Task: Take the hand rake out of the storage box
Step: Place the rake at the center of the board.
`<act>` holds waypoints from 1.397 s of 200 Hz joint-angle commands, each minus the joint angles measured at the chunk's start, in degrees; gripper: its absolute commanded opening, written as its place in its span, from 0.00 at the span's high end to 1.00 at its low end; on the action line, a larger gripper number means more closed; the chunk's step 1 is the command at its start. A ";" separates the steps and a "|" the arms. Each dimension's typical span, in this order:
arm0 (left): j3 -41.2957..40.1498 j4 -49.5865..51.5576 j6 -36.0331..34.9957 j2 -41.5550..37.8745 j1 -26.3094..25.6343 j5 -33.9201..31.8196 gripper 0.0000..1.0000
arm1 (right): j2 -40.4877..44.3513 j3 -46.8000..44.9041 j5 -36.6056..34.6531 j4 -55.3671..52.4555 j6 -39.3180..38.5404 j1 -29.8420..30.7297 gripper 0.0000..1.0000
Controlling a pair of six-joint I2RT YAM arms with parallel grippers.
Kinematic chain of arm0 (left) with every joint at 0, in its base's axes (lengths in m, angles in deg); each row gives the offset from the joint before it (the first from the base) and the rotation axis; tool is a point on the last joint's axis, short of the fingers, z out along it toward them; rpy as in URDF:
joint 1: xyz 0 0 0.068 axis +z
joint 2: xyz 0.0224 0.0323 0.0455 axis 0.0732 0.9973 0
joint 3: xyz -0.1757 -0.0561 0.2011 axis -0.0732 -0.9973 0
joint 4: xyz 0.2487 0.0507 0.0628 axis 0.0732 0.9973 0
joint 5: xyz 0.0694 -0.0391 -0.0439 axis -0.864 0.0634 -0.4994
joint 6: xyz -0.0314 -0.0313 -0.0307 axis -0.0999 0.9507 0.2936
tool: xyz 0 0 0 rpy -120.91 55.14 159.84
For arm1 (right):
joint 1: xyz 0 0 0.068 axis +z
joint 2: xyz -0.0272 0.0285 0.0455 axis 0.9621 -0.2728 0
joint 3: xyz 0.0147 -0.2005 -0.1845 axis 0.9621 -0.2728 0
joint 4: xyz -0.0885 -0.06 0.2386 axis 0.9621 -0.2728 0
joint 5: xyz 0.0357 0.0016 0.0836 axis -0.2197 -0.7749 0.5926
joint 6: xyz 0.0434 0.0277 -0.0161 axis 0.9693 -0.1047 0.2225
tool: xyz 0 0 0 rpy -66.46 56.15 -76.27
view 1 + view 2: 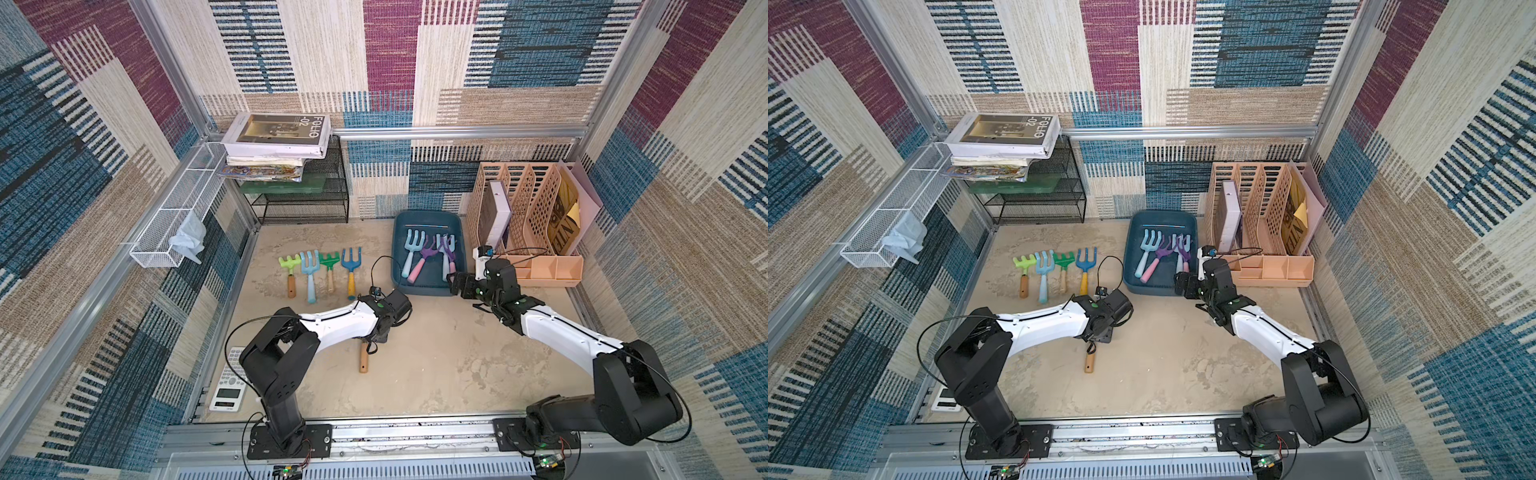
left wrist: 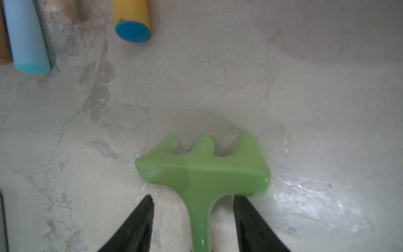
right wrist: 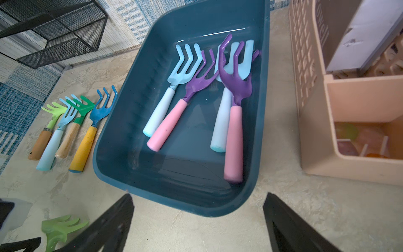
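The left fingers (image 2: pixel 137 229) stand half open on both sides of the thin neck of a green rake (image 2: pixel 202 172) that lies on the bench (image 2: pixel 218 87); they do not press it. The right fingers (image 3: pixel 287 231) are wide open and empty, above the near edge of the storage box (image 3: pixel 113 139). The box stands in the far middle part of the bench, and four hand rakes lie flat in it. The nearest one, a purple rake (image 3: pixel 234 139) with a pink handle, lies at the right side, touching a pale blue rake (image 3: pixel 220 122). It looks like light, stiff plastic, probably smooth and a little slippery. I think the thick pink handle, close to its near end, is the best place to hold, because the purple head lies over the neighbour.
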 commanded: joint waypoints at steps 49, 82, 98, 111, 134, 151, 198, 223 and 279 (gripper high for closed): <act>0.53 3.16 0.68 2.44 -0.45 -5.74 0.69 | -0.80 -0.07 0.23 1.63 -0.25 -0.14 0.04; -1.63 0.05 -1.48 -0.23 -0.45 -3.59 0.78 | -0.89 -0.05 0.25 1.62 -0.22 -0.14 0.04; -3.97 -3.30 -3.21 -3.78 -0.45 -1.02 0.83 | -0.93 -0.07 0.25 1.63 -0.23 -0.14 0.04; -6.06 -5.91 -4.22 -6.76 -0.28 0.89 0.86 | -1.09 -0.07 0.29 1.75 -0.20 -0.14 0.04; -9.58 -11.17 -6.33 -11.52 0.40 6.63 0.92 | -1.19 -0.07 0.53 1.95 -0.14 -0.14 0.04; -14.35 -19.78 -8.25 -15.53 1.99 16.51 0.93 | -1.27 -0.16 0.69 1.95 -0.16 -0.14 0.04; -22.35 -36.41 -8.13 -18.75 7.47 41.67 0.93 | -1.43 -0.25 0.86 2.18 -0.11 -0.09 0.04; -23.91 -43.16 -6.05 -16.34 10.57 53.31 0.88 | -1.83 -0.07 1.19 2.31 -0.07 -0.06 0.04; -24.60 -40.47 -5.70 -13.76 15.82 54.52 0.63 | -2.65 0.03 1.23 2.32 -0.16 -0.06 0.04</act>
